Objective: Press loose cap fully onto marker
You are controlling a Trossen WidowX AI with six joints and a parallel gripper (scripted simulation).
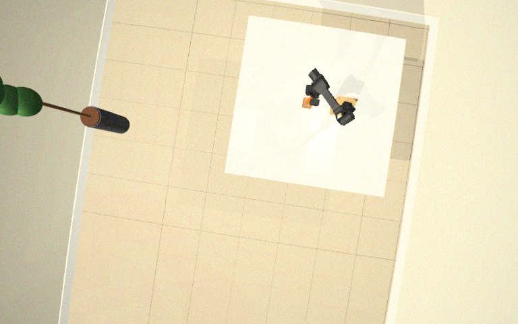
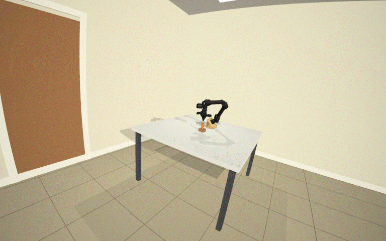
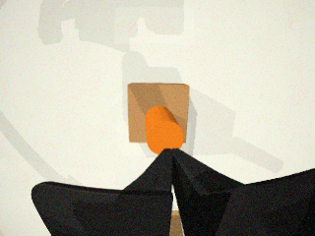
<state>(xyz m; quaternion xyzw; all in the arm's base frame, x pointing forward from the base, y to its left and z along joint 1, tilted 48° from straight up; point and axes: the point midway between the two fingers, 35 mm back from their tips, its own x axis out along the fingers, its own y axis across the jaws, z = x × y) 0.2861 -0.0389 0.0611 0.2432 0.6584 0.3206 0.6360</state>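
The hand (image 3: 172,152) is pressed fully together with nothing between its fingers, which meet in a single point in the wrist view; that suits a pushing tool rather than a grasp, and I judge the joined tips are meant to bear down on the top of the cap to seat it. Directly below and just ahead of that point sits the orange cap (image 3: 163,130), seen end-on, on the marker, whose body is hidden beneath it. The cap's near rim appears to touch or lie just under the fingertips, though contact cannot be told for sure from this angle. The marker stands upright in the tan holder block (image 3: 157,100), which keeps it steady against a downward push. In the exterior view the hand hangs vertically over the cap, and the block rests on the white surface (image 2: 219,146), just beside the arm's base mount (image 2: 211,123). Whether the cap has clicked fully home cannot be told.
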